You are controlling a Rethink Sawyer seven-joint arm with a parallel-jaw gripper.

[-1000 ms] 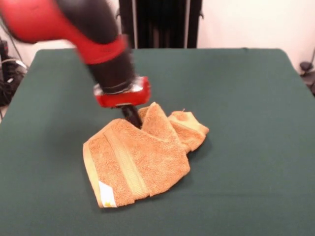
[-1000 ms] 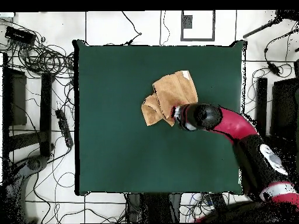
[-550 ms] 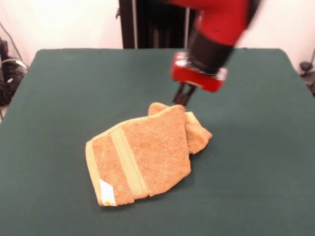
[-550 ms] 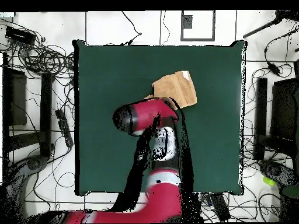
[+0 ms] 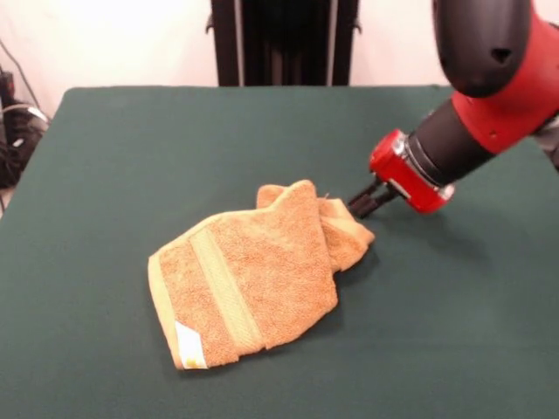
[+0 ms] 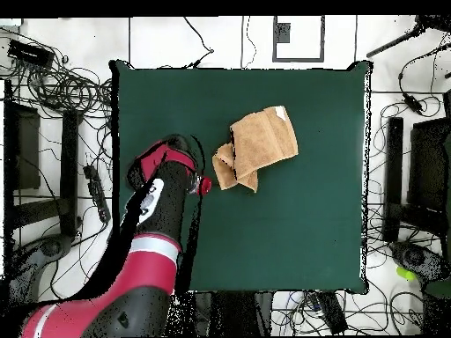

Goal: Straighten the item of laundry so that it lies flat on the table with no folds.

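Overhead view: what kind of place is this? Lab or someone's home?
Most likely a robotics lab, not a home. A red and black arm works at a table draped in green cloth holding only a crumpled towel, and loose cables and equipment ring it on a tiled floor.

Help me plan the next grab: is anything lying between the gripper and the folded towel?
Nothing visible does. The gripper points at the towel's bunched end from just beside it, with only bare green table in the short gap between them. No other object lies on the cloth.
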